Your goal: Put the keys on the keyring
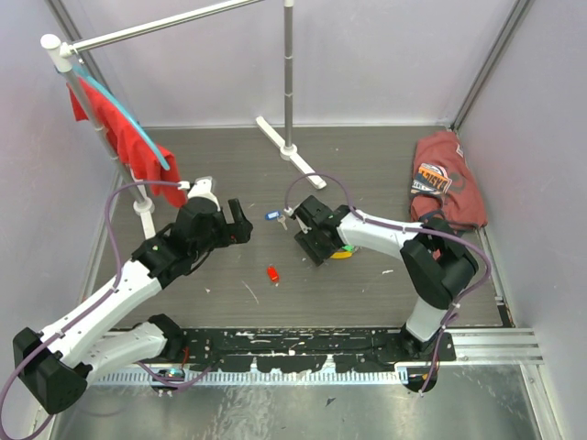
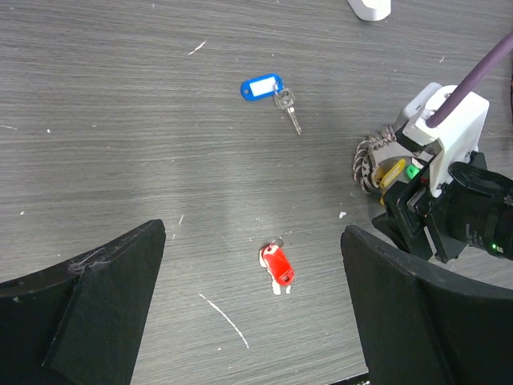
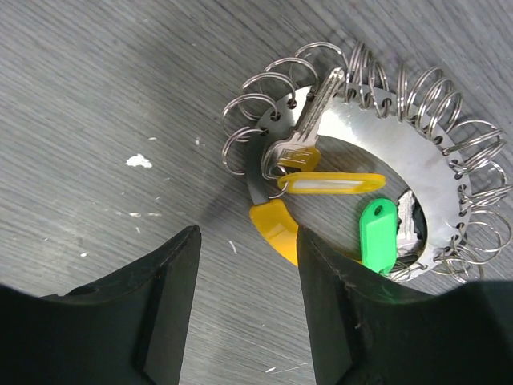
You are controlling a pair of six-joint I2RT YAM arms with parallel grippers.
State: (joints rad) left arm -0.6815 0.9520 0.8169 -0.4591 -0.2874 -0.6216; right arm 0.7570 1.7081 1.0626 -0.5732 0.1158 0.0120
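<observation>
The red-headed key [image 1: 272, 273] lies on the grey table between the arms; in the left wrist view [image 2: 277, 267] it lies between and ahead of my open left fingers. The blue-headed key [image 1: 271, 216] lies farther back, and also shows in the left wrist view [image 2: 263, 87]. The keyring [image 3: 417, 152] is a curved silver band with several wire rings, a yellow tag [image 3: 333, 183] and a green tag [image 3: 377, 235]. My right gripper [image 3: 244, 321] is open and empty just short of the keyring's yellow end. My left gripper [image 1: 237, 227] hovers open and empty, left of both keys.
A red cloth [image 1: 128, 137] hangs on a rack at the back left. A white stand with a pole [image 1: 290, 151] is at the back centre. A crumpled red shirt [image 1: 447, 179] lies at the back right. A metal rail [image 1: 495, 344] runs along the near edge.
</observation>
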